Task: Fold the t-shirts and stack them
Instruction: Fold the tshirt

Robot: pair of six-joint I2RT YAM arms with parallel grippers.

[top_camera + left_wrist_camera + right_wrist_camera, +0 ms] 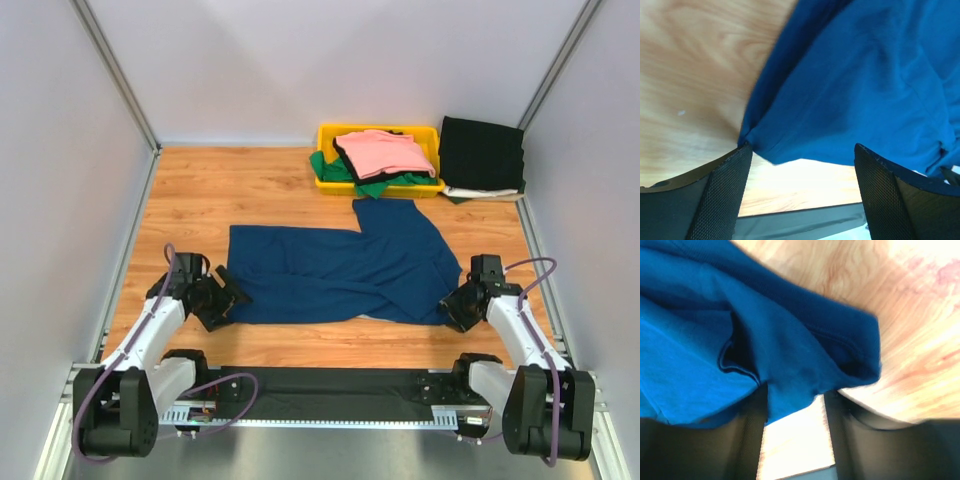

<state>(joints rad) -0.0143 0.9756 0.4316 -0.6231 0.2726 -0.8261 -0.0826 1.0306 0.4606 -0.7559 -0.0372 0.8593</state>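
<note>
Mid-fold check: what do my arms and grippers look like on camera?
Both the left arm and right arm have white links between bulky black joints and black bases. A thin purple cable loops along each. The left gripper and right gripper are black; the left one's fingers have a fine mesh texture. No markings are readable.

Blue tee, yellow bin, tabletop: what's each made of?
Blue tee: soft knit cloth, matte; it folds, wrinkles and shows stitched hems. Bin: likely rigid plastic, with a smooth, straight moulded rim. Tabletop: wood-grain pattern, slight glare; solid wood or laminate, cannot tell.
</note>
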